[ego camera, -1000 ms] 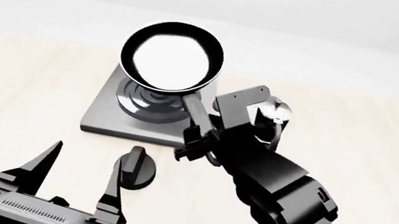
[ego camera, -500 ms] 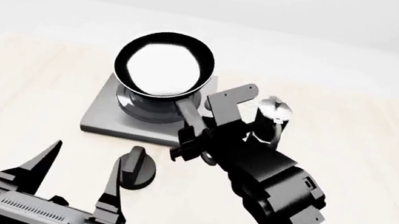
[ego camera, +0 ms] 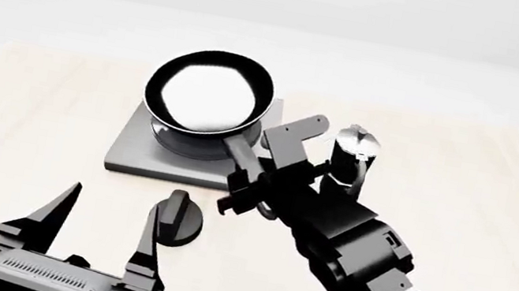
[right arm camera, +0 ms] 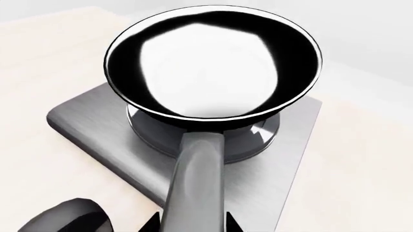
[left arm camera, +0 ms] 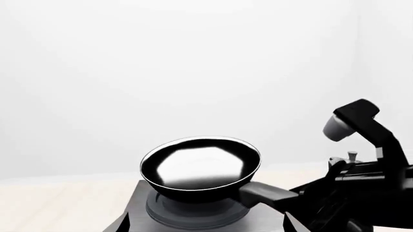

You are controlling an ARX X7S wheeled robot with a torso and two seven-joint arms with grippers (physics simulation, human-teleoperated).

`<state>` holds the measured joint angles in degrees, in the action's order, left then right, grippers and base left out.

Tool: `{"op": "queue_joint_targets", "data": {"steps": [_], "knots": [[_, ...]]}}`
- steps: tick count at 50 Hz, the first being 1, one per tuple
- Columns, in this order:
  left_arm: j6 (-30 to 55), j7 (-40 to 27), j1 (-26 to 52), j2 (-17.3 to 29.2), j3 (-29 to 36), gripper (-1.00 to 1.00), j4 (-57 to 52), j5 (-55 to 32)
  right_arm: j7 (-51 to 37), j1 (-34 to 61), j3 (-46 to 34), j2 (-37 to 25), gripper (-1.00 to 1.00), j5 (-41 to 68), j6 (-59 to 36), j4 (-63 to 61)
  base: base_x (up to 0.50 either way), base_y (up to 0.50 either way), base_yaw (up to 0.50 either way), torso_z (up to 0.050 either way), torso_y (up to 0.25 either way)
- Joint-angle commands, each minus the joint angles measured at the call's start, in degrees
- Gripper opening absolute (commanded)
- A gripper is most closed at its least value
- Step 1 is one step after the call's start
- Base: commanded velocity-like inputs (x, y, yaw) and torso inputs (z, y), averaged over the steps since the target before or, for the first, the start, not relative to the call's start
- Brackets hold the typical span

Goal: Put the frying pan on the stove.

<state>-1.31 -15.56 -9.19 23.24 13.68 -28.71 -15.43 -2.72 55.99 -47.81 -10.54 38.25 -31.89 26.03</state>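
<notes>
Nearest us in the head view, our left gripper (ego camera: pixel 100 233) hangs idle above the table (ego camera: pixel 19 111) with its two dark tapered fingers spread wide and nothing between them. Just past it stands a small black round knob (ego camera: pixel 176 219) with an upright fin. Our right gripper (ego camera: pixel 250 184) is clamped around the near end of the frying pan's handle (ego camera: pixel 239 150), a long straight grey bar that we judge stiff enough to carry the bowl without flexing. We judge the frying pan (ego camera: pixel 207 95) to be rigid and fairly heavy at its far end, so a firm hold on the handle is the sensible one; its glossy skin looks slippery. The pan's round shallow bowl, black outside and mirror-bright inside, sits over the dark concentric rings of the stove (ego camera: pixel 136 152), a flat square grey slab; whether it rests on them we cannot tell. Beside the slab stands a black moka pot (ego camera: pixel 351 162) with a silver lid.
</notes>
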Motion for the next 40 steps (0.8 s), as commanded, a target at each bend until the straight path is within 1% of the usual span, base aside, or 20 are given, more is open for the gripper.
{"op": "queue_joint_targets", "data": {"steps": [1,11,12,27,31,33,40], "knots": [[-0.13,-0.21,-0.01,0.11,0.05,1.00,0.06,-0.03,-0.07,1.34,1.58,0.95,-1.00,-3.10,1.71,0.23,0.00,0.00,0.00,0.000,0.000],[-0.15,-0.31,0.02,0.28,0.15,1.00,0.00,-0.13,-0.15,1.29,1.26,1.12,-1.00,-3.44,2.33,1.23,0.00,0.00,0.00,0.000,0.002],[-0.15,-0.33,0.01,0.30,0.15,1.00,-0.03,-0.14,-0.23,1.33,1.29,1.15,1.00,-3.45,2.37,1.34,0.00,0.00,0.00,0.010,0.000],[-0.11,-0.56,0.00,0.45,0.28,1.00,-0.16,-0.32,-1.38,1.03,1.07,0.49,1.00,-2.58,0.46,-1.26,0.00,0.00,0.00,0.000,0.000],[-0.18,-0.61,-0.05,0.60,0.09,1.00,-0.21,-0.57,-3.00,-0.45,2.14,-0.73,1.00,-1.70,0.86,-5.52,0.00,0.00,0.00,0.000,0.000],[-0.20,-0.66,0.08,0.58,0.02,1.00,-0.03,-0.64,-4.40,-2.09,2.46,-2.08,1.00,-1.11,0.75,-10.27,0.00,0.00,0.00,0.000,0.000],[-0.31,-0.84,0.09,0.70,-0.14,1.00,0.02,-0.73,-8.19,-4.73,4.13,-4.96,1.00,0.48,0.25,-20.01,0.00,0.00,0.00,0.000,0.000]]}}
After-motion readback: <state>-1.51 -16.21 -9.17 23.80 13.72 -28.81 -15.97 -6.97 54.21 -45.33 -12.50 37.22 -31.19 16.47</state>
